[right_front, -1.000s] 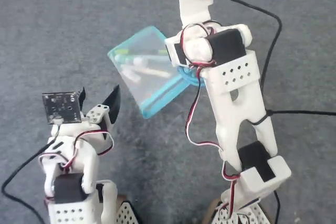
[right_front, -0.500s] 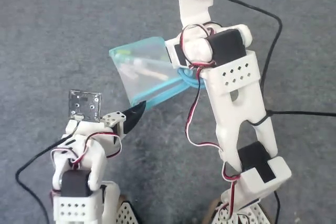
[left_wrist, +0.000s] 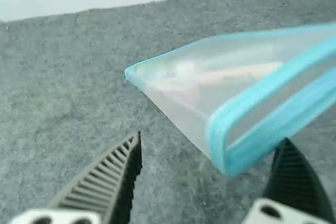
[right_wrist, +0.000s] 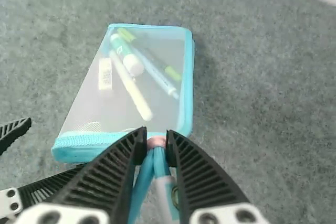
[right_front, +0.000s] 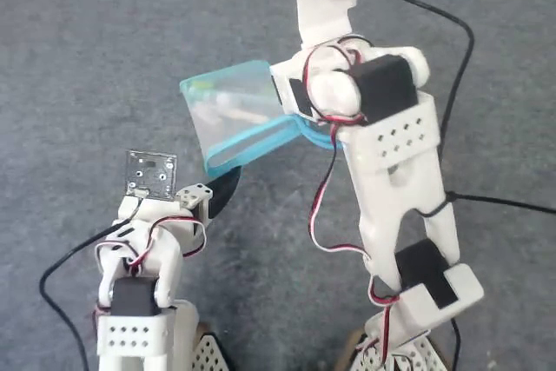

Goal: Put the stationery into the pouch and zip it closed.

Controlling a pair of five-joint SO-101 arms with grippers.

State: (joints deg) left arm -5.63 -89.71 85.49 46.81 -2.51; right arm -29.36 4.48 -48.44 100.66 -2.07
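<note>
Right gripper (right_wrist: pixel 156 140) grips the pouch (right_front: pixel 234 115), frame centre.
Its jaws are closed on the blue strap (right_wrist: pixel 146 177); the left gripper (left_wrist: pixel 211 142) stands wide open and empty beside the pouch's corner.

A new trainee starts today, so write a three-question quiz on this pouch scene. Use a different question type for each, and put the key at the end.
1. True or false: the left gripper is shut on the pouch.
2. Where is the stationery? A beside the pouch; B inside the pouch; C on top of the pouch.
3. Fill in: the ___ gripper is shut on the pouch.
Key: 1 false, it is open; 2 B; 3 the right gripper.
</note>
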